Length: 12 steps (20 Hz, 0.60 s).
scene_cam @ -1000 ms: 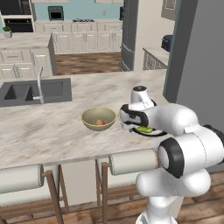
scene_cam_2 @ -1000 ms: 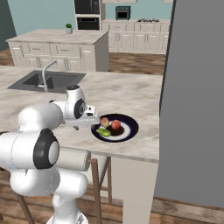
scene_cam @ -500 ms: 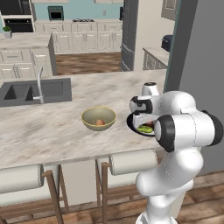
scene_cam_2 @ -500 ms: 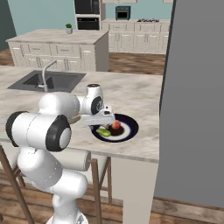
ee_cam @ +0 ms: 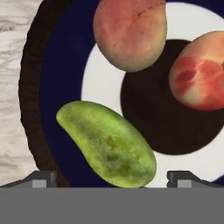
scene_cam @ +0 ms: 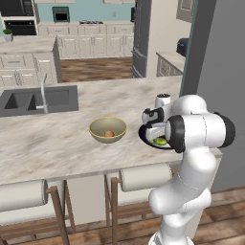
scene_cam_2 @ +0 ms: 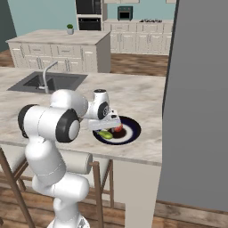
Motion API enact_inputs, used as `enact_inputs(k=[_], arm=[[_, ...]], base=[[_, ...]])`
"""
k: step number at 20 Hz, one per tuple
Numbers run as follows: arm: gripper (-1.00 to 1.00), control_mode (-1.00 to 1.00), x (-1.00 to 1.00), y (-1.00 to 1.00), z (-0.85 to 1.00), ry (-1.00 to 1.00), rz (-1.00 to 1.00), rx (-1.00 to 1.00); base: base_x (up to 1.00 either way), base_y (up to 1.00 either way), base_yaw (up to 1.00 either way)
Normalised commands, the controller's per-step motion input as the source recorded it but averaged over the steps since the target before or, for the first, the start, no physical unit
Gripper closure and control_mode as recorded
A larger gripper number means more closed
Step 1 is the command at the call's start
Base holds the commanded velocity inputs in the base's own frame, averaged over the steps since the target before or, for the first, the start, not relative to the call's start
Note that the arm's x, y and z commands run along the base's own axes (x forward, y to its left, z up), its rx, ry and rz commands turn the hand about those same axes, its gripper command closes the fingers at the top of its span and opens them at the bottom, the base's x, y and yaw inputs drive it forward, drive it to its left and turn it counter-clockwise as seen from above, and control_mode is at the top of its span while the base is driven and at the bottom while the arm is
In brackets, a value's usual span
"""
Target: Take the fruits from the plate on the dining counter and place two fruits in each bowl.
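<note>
tool wide apart over green fruit | two reddish fruits just beyond

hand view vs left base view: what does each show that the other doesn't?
Hand view alone: two reddish fruits lying on the plate, and the gripper with its tips spread either side of the green fruit. Left base view alone: the tan bowl with one reddish fruit in it, and the sink. Both: plate, green fruit, marbled dining counter.
</note>
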Motion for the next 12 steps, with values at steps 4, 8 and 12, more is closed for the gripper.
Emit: enact_inputs(k=[4, 8, 12], arm=[[-1.00, -1.00, 0.27, -0.14, 0.00, 0.06, 0.22, 0.00], [-1.00, -1.00, -0.10, 0.01, -0.05, 0.00, 0.06, 0.00], [-1.00, -1.00, -0.29, 0.02, -0.10, -0.02, 0.01, 0.02]], base=[[0.00, 0.00, 0.00], [0.00, 0.00, 0.00], [0.00, 0.00, 0.00]])
